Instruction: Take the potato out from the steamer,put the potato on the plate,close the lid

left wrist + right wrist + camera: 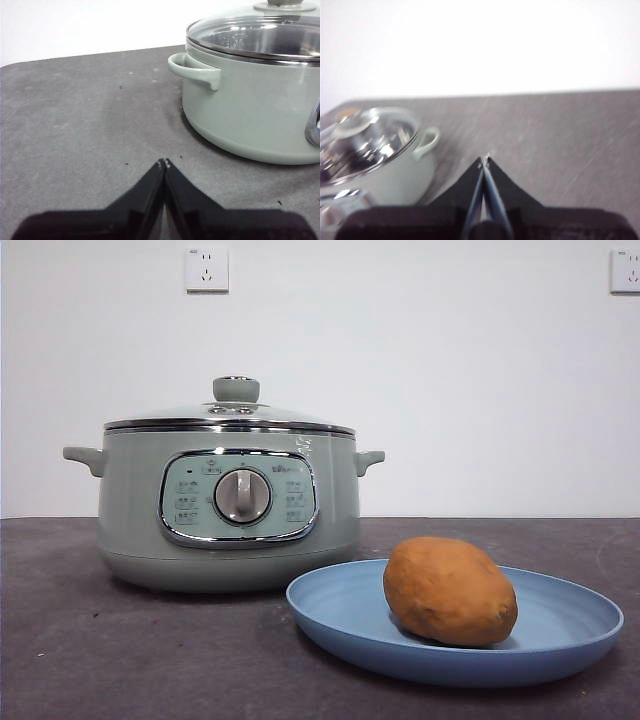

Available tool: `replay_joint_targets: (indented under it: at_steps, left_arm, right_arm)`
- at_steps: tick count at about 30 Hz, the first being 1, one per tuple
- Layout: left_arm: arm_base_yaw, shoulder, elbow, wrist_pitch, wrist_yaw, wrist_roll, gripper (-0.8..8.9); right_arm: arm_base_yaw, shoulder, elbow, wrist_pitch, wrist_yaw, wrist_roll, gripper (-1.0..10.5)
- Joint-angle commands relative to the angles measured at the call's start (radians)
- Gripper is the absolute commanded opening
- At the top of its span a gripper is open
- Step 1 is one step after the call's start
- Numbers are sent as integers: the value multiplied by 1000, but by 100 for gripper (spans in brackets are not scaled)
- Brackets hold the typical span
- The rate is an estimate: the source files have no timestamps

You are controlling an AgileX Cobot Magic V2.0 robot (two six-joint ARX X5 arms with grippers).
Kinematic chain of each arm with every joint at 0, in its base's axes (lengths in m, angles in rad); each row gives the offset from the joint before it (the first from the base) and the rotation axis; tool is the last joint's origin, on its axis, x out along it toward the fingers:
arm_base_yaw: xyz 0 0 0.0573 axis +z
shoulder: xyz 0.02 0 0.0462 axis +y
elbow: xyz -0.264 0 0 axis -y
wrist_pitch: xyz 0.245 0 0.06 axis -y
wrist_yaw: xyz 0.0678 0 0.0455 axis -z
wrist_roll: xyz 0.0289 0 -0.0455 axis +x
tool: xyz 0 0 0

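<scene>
The orange-brown potato [450,590] lies on the light-blue plate [560,640] at the front right of the table. To its left stands the sage-green steamer [230,505], and the glass lid [232,412] with its green knob sits closed on the pot. In the left wrist view the steamer [255,100] and lid [260,35] show near my left gripper [164,162], which is shut and empty above the bare table beside the pot's handle. My right gripper [485,160] is shut and empty too, with the steamer [380,165] off to one side. Neither arm shows in the front view.
The dark grey table [60,640] runs to a white wall with two power sockets [206,269]. The steamer's side handle [195,70] sticks out toward the left gripper.
</scene>
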Motion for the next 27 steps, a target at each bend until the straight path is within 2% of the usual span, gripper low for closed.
replay_joint_targets:
  at_steps: [1, 5, 11, 27]
  left_arm:
    - [3, -2, -16, 2, 6, -4, -4]
    - [3, -2, -16, 2, 6, -4, -4]
    - [3, -2, -16, 2, 6, -4, -4]
    - [3, -2, -16, 2, 6, -4, -4]
  right_arm:
    - [-31, -67, -132, 102, 4, 9, 1]
    - [-53, -148, -298, 211, 8, 51, 1]
    - [-55, -218, -446, 246, 7, 80, 1]
    - [-55, -261, -509, 160, 6, 82, 1]
